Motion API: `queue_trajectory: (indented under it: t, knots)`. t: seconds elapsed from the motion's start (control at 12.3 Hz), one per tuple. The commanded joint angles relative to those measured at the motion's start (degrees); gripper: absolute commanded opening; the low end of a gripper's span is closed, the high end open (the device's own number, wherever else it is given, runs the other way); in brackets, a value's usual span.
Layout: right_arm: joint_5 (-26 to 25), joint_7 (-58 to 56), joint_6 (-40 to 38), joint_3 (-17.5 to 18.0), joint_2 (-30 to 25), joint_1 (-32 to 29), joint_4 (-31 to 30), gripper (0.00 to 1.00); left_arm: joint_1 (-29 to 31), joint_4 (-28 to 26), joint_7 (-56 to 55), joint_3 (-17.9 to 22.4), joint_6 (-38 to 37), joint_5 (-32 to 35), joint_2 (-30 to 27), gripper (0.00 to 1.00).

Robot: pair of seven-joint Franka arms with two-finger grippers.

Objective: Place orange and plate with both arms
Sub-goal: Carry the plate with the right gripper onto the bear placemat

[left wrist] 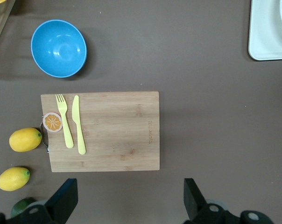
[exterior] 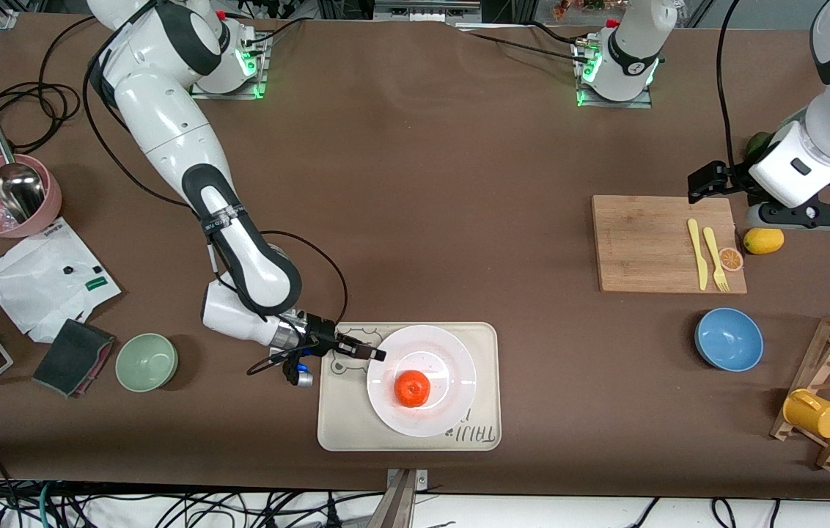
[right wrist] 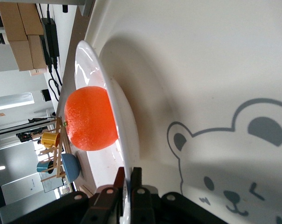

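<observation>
The orange (exterior: 412,388) (right wrist: 90,119) rests on the white plate (exterior: 452,352) (right wrist: 87,56). That plate lies flat on the beige bear-print tray (exterior: 481,337) (right wrist: 215,70), near the front camera. My right gripper (exterior: 378,355) (right wrist: 130,175) is low at the plate's edge toward the right arm's end, shut on the rim with one finger above it and one below. My left gripper (exterior: 803,216) (left wrist: 130,200) hangs open and holds nothing, over bare table beside the wooden cutting board (exterior: 642,242) (left wrist: 103,130).
The board carries a yellow knife (exterior: 696,253), a fork and an orange slice (exterior: 731,258), with a lemon (exterior: 763,240) beside it. A blue bowl (exterior: 729,339), a rack with a yellow cup (exterior: 814,413), a green bowl (exterior: 147,361) and a pink bowl (exterior: 8,194) stand around.
</observation>
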Motion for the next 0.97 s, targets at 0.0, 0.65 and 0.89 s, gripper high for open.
queue_trajectory:
  t: [0.0,0.65,0.89]
  knots:
    - [-4.6,1.5,0.3,0.5,-0.1,-0.1,0.3,0.33,0.0,0.5,0.2,-0.3,-0.9,0.0,-0.4,1.00]
    - [-13.7,1.5,0.4,-1.7,-13.1,-0.6,-15.2,0.46,0.1,0.5,0.2,-0.4,-0.9,0.0,-0.4,1.00]
    - [-18.2,1.3,0.0,-3.0,-20.3,-1.0,-21.2,0.58,0.1,0.6,0.2,-0.4,-0.9,0.0,-0.4,1.00]
